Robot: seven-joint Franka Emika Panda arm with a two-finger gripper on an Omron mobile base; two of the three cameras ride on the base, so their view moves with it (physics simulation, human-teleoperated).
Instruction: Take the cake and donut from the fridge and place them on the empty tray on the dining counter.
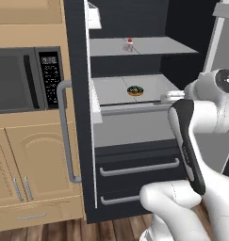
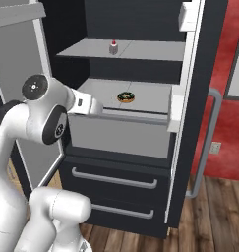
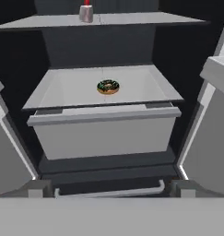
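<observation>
Two sweets sit inside the open matte black fridge [image 1: 83, 141]: the tiny white cake [image 1: 129, 45] on the upper grey shelf, the chocolate-glazed donut [image 1: 135, 91] below, while the gripper [image 2: 99, 108], fully spread and empty, waits before them, and the left base view alone shows a dark microwave [image 1: 26, 80].

The tall matte black fridge [image 1: 83, 117] stands with both doors open, showing two light grey shelves. On the upper light grey shelf [image 1: 153, 46] rests the tiny white wedge-shaped cake slice with a red dot on top [image 1: 129, 44], upright and left of the middle. On the lower light grey shelf [image 1: 111, 87] lies the small tan donut with dark chocolate glaze and green sprinkles [image 1: 135, 91], flat and near the middle, well apart from the shelf's edges. The lower shelf sits directly above a pale grey drawer front [image 1: 130, 127].
</observation>
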